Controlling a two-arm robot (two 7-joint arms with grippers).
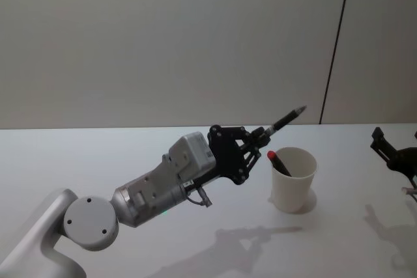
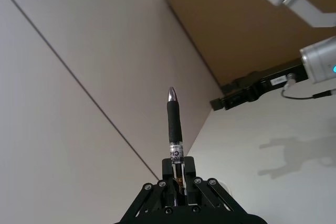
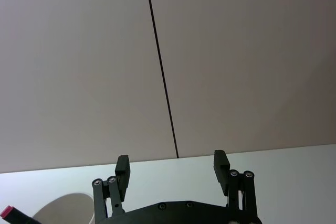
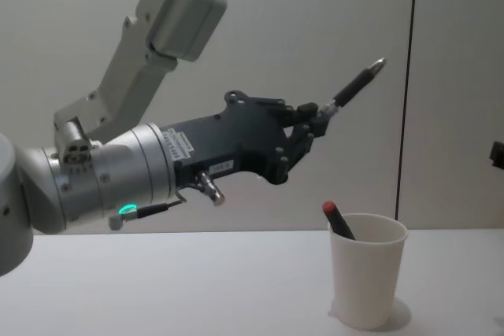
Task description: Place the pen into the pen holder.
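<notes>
My left gripper (image 1: 259,136) is shut on a black pen (image 1: 281,122) with a silver tip, held in the air and slanting up toward the wall. In the chest view the pen (image 4: 356,84) and gripper (image 4: 315,120) hang above and to the left of the pen holder (image 4: 366,273), a white paper cup standing upright on the table. The pen holder (image 1: 293,183) has a dark pen with a red end (image 1: 277,161) leaning inside it. The left wrist view looks along the held pen (image 2: 174,124). My right gripper (image 3: 171,163) is open and empty at the table's right side (image 1: 391,154).
The white table (image 1: 98,161) runs back to a plain grey wall with a dark vertical seam (image 1: 335,50). The right arm (image 2: 315,56) stands at the upper right in the left wrist view.
</notes>
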